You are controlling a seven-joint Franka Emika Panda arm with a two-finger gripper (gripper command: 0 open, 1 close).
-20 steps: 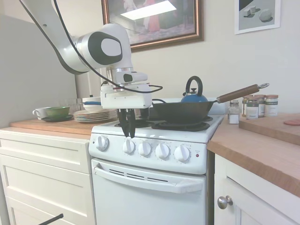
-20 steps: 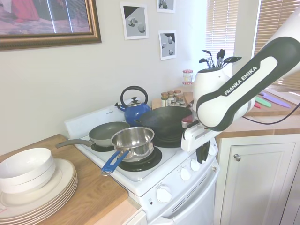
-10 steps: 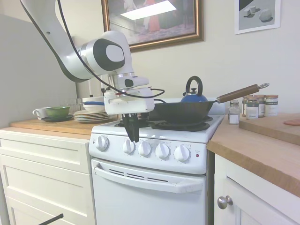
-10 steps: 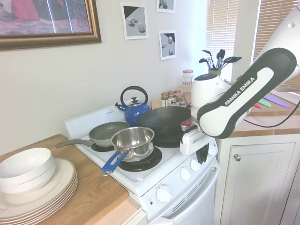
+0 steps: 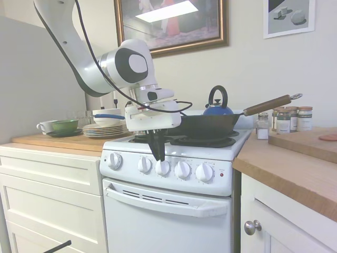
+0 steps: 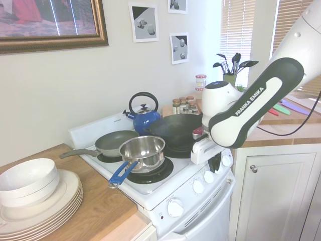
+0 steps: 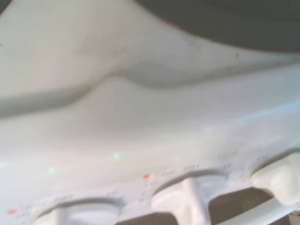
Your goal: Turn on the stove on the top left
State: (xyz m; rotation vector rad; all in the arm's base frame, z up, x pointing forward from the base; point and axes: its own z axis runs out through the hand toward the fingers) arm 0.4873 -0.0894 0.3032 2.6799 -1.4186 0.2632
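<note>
Just in front of the stove, the gripper points down over the knob panel, its dark fingers pressed together into a narrow wedge with nothing between them. The tips sit at the third knob, touching or very nearly touching the panel; which of the two cannot be told. The first knob stands clear to one side, and the fourth knob and fifth knob to the other, beside a small red light. The stove stands between a wooden counter with white drawers and another wooden counter over a white cabinet. Below the panel runs the oven door's bar handle.

On the cooktop, the second exterior view shows a steel saucepan with a blue handle on a front coil, a grey frying pan behind it, a blue kettle at the back and a black wok whose wooden handle reaches out over the counter. A stack of plates carrying a white bowl rests on the counter beside the stove. Spice jars line the wall.

The wrist view is blurred, showing the white panel surface and knobs from close by
</note>
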